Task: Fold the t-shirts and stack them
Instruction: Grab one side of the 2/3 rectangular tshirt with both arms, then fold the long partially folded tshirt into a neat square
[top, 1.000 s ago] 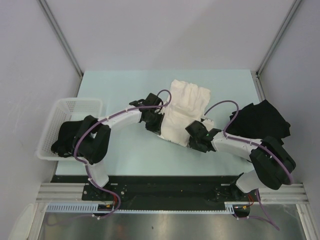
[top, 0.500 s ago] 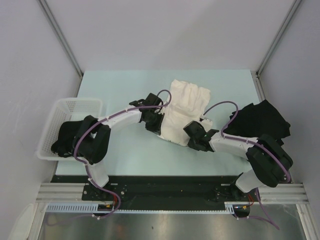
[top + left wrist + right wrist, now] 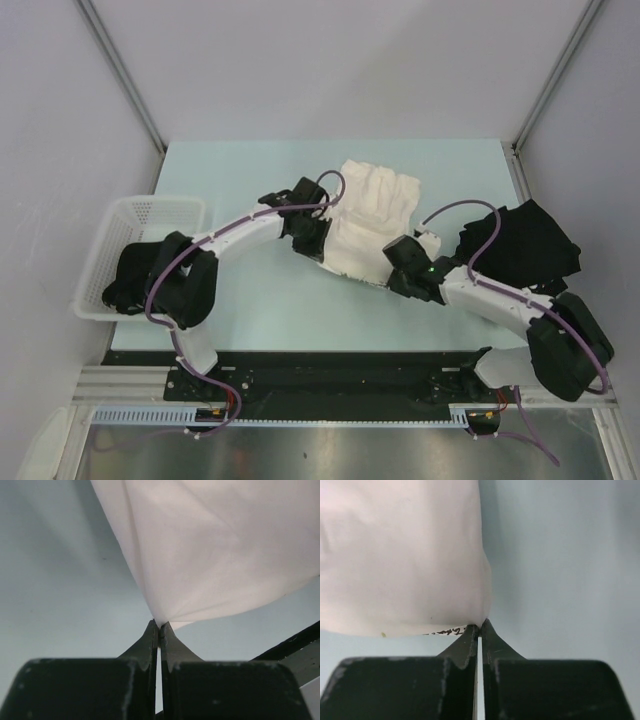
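Observation:
A cream-white t-shirt (image 3: 372, 212) lies rumpled in the middle of the pale table, and it fills the top of both wrist views (image 3: 220, 550) (image 3: 400, 555). My left gripper (image 3: 316, 243) is shut on the shirt's near left corner, pinching cloth at its tips (image 3: 159, 625). My right gripper (image 3: 396, 268) is shut on the near right corner (image 3: 480, 624), where a strip of dark print shows at the hem. A heap of black t-shirts (image 3: 520, 245) lies at the right. More black cloth (image 3: 130, 275) sits in the basket.
A white mesh basket (image 3: 150, 215) stands at the table's left edge. The table (image 3: 250, 170) is walled by grey panels at the back and sides. A black rail runs along the near edge behind the arm bases.
The right gripper has closed on the cream shirt's near right corner and its arm has swung a little to the right. The left gripper has kept its hold, shifting slightly up.

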Robot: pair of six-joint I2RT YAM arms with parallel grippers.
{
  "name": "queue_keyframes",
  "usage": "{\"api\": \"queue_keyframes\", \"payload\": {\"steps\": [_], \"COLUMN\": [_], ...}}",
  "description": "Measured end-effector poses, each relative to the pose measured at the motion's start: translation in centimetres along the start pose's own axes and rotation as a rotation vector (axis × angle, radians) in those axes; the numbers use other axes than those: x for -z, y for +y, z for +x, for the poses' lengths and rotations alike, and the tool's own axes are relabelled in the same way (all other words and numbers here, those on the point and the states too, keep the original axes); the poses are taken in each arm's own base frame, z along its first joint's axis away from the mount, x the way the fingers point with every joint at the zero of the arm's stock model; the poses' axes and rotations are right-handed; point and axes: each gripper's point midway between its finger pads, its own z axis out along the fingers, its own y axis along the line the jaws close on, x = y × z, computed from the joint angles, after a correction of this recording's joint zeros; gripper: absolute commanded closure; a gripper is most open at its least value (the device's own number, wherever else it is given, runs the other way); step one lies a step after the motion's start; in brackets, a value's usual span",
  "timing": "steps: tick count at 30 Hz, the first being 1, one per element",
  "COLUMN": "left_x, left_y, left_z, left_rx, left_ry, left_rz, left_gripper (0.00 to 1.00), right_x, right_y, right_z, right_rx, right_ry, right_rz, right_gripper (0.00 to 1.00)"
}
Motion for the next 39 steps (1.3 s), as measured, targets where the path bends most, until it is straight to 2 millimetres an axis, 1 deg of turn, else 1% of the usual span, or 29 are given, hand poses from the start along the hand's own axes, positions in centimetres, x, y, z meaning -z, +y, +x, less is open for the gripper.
{"api": "queue_keyframes", "payload": {"steps": [2, 5, 9, 13, 16, 19, 23, 26, 31, 36, 39], "left_x": [0.8, 2.1, 4.2, 5.7, 6.7, 6.7, 5.4, 4.1, 2.6, 1.7, 0.9], "left_y": [-0.4, -0.9, -1.5, -2.2, -2.7, -3.0, -2.7, -2.4, -1.9, -1.4, -0.6], "left_z": [-1.3, -3.2, -4.9, -6.9, -8.7, -10.7, -13.1, -15.1, -18.2, -19.9, -20.5], "left_rx": [-0.013, -0.026, -0.043, -0.053, -0.066, -0.080, -0.082, -0.079, -0.079, -0.070, -0.057], "left_ry": [-0.032, -0.089, -0.158, -0.221, -0.263, -0.294, -0.303, -0.310, -0.338, -0.358, -0.365], "left_rz": [0.002, 0.003, 0.007, 0.015, 0.022, 0.019, 0.000, -0.011, -0.020, -0.024, -0.026], "left_gripper": [1.00, 1.00, 1.00, 1.00, 1.00, 1.00, 1.00, 1.00, 1.00, 1.00, 1.00], "right_x": [1.3, 3.3, 6.0, 6.8, 6.3, 5.1, 3.4, 2.2, 0.3, -2.0, -3.6], "right_y": [0.0, 0.5, 1.2, 1.2, 0.9, 0.8, 0.6, 0.6, 0.7, 0.8, 1.1], "right_z": [-1.4, -3.9, -7.4, -9.5, -10.7, -11.9, -14.1, -16.5, -20.0, -22.2, -23.4], "right_rx": [-0.018, -0.039, -0.057, -0.047, -0.015, 0.034, 0.082, 0.104, 0.146, 0.192, 0.218], "right_ry": [-0.028, -0.073, -0.138, -0.173, -0.180, -0.183, -0.194, -0.215, -0.243, -0.250, -0.247], "right_rz": [-0.022, -0.057, -0.096, -0.094, -0.067, -0.034, 0.006, 0.026, 0.048, 0.063, 0.063], "right_gripper": [1.00, 1.00, 1.00, 1.00, 1.00, 1.00, 1.00, 1.00, 1.00, 1.00, 1.00]}}
